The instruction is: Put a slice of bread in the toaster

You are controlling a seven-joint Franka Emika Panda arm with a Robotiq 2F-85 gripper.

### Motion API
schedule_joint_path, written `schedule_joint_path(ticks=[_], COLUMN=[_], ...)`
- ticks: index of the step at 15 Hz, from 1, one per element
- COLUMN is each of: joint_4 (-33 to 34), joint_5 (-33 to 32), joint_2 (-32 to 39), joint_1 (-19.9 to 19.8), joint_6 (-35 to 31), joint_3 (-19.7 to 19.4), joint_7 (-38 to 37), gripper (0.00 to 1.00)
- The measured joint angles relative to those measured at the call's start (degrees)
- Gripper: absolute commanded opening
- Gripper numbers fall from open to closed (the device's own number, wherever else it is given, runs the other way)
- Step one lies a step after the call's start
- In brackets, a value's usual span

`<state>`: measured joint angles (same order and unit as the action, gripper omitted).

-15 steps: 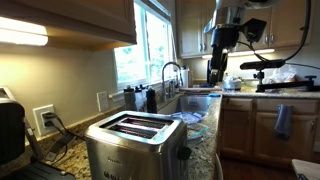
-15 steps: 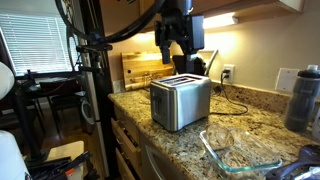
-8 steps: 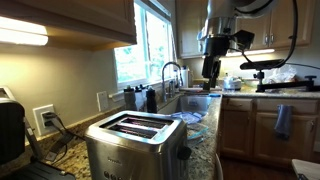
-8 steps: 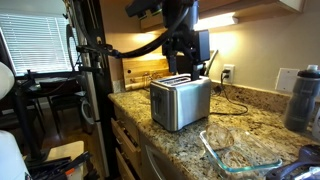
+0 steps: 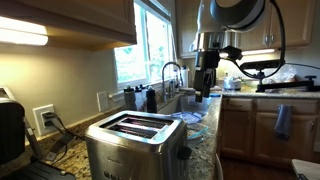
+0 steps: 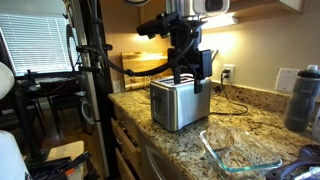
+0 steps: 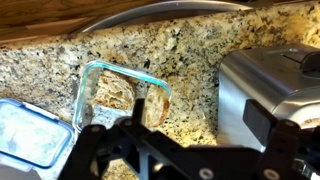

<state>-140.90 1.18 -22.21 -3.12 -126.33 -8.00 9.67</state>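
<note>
The brushed steel toaster shows in both exterior views (image 5: pixel 135 142) (image 6: pixel 180 101) on the granite counter, and at the right of the wrist view (image 7: pixel 272 80). Its two top slots are empty. Slices of bread (image 7: pixel 112 93) lie in a clear glass container (image 7: pixel 160 88) on the counter beside the toaster; the container also shows in an exterior view (image 6: pixel 240 150). My gripper (image 7: pixel 200 118) is open and empty. It hangs in the air over the counter beside the toaster, between toaster and container in the wrist view.
A pale blue lid (image 7: pixel 25 135) lies next to the glass container. A sink with a faucet (image 5: pixel 172 72) is beyond the toaster. A black appliance (image 5: pixel 10 130) stands at the wall. A grey bottle (image 6: pixel 303 98) stands at the counter's far end.
My arm has moved across the counter and come down toward the toaster. The gripper has stayed open and empty.
</note>
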Motion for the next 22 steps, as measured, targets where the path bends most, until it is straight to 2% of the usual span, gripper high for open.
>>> schedule_joint_path(ticks=[8, 16, 22], joint_4=[0.00, 0.21, 2.99], joint_5=[0.04, 0.05, 0.05], joint_2=[5.75, 11.09, 15.86], joint_1=[0.00, -0.02, -0.57], joint_6=[-4.96, -12.76, -17.08], joint_3=[1.08, 1.32, 1.31], joint_7=[-2.31, -5.28, -6.95], gripper=[1.00, 1.00, 1.00])
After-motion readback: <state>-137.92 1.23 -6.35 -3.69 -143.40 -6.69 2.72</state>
